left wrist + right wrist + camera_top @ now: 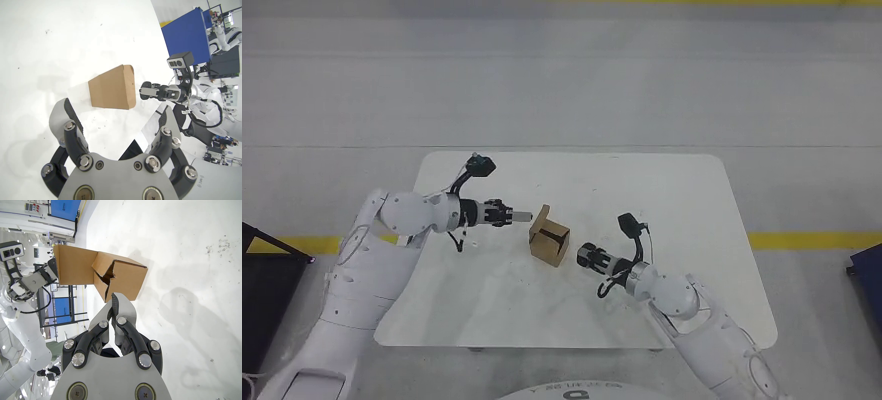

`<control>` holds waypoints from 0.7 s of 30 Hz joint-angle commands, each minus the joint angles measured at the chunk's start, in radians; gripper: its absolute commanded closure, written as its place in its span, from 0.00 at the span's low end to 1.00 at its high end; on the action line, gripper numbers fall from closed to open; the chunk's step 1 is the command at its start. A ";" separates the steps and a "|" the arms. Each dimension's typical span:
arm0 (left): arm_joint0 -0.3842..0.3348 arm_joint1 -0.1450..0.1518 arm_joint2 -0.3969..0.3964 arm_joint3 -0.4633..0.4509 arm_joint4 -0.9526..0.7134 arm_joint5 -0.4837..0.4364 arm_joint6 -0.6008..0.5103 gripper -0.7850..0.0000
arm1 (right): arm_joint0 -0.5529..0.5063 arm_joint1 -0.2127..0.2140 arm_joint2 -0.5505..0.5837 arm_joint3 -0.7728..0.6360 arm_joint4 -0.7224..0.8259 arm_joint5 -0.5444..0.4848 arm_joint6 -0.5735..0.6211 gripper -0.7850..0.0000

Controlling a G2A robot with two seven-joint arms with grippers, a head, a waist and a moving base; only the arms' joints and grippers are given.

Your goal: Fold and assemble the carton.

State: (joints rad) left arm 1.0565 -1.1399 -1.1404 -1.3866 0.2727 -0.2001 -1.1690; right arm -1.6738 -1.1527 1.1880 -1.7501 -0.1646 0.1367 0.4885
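I read the carton [549, 236] as erected on the table [682, 180], with 1 end flap open and the rest half tucked. Beside the carton, the left gripper [116, 106] is spread wide. Opposite, the right gripper [114, 298] is pinched together, empty. Closing remains.

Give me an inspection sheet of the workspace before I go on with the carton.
Surface: white table, dark specks and scuffs.
Job's things: carton mid-table, end flaps partly folded, one flap standing out.
Clutter: nothing seen.
End effectors: left end effector open, facing the carton; right end effector shut, tips near the flapped end.
Cables: black cable looped at the right wrist, off the carton.
Surroundings: blue panel beyond the table; yellow floor line.
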 commanded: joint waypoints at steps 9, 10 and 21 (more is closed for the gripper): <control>-0.290 -0.122 0.330 0.398 0.010 0.030 0.064 0.09 | 0.116 -0.015 -0.049 0.064 0.037 0.158 0.029 1.00; -0.301 -0.131 0.347 0.411 0.010 0.030 0.070 0.09 | 0.126 -0.017 -0.060 0.069 0.029 0.169 0.031 1.00; -0.324 -0.176 0.446 0.478 0.064 0.040 0.116 0.00 | 0.205 -0.033 -0.132 0.113 0.007 0.241 0.040 1.00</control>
State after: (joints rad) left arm 0.7304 -1.3138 -0.7008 -0.9084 0.3304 -0.1621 -1.0553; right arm -1.4718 -1.1845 1.0583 -1.6395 -0.1580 0.3772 0.5296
